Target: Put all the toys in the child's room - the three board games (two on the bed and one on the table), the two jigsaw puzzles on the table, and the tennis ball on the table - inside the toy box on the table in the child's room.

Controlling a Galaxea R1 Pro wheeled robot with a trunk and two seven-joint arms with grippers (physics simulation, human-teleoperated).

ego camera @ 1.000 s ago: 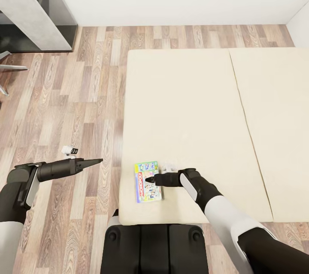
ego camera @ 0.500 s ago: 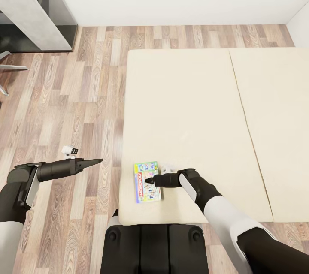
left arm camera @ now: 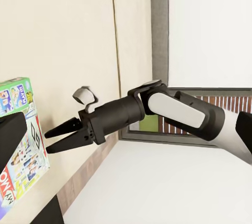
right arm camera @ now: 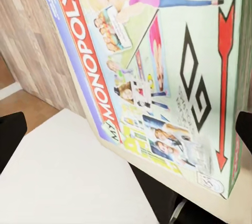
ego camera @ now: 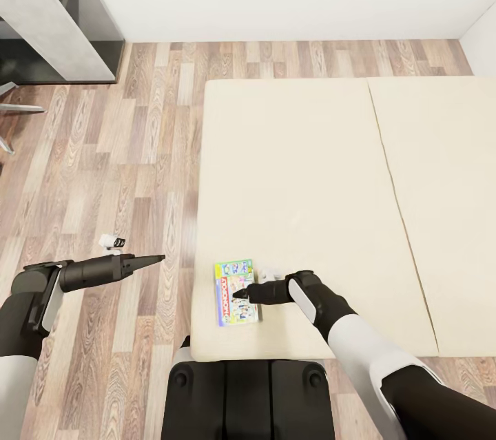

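Note:
One board game (ego camera: 237, 292), a flat box printed "MONOPOLY" (right arm camera: 157, 71), lies on the beige bed (ego camera: 296, 171) near its front left corner. My right gripper (ego camera: 238, 294) hovers over the box with its fingers apart and nothing between them. In the left wrist view the right gripper (left arm camera: 48, 142) stands open beside the board game (left arm camera: 18, 145). My left gripper (ego camera: 155, 259) is open and held over the wood floor, left of the bed, pointing toward the box.
A dark grey side unit (ego camera: 55, 13) stands at the far left against the white wall. Wood-plank floor (ego camera: 131, 151) runs left of the bed. A seam (ego camera: 393, 185) splits the mattress. My base (ego camera: 248, 392) sits at the bed's front edge.
My right gripper has shifted slightly toward the bed's near edge, over the board game. The left arm and the box have not moved.

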